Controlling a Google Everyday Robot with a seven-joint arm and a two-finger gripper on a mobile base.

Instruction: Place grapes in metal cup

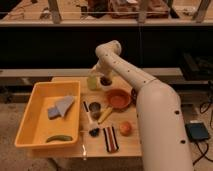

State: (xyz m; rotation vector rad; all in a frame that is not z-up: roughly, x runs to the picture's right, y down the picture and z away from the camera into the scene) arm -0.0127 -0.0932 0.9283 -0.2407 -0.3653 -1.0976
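Dark purple-brown grapes (106, 81), a small bunch of round berries, lie near the far edge of the wooden worktop (90, 147), with a pale green cup (93, 83) just beside them at 9 o'clock. They are probably light, soft and easily bruised, so a gentle pinch across the bunch's middle looks best. The robot's hand (101, 75) hangs above them with its fingers apart. The dull grey metal cup (95, 109) stands at 6 o'clock.
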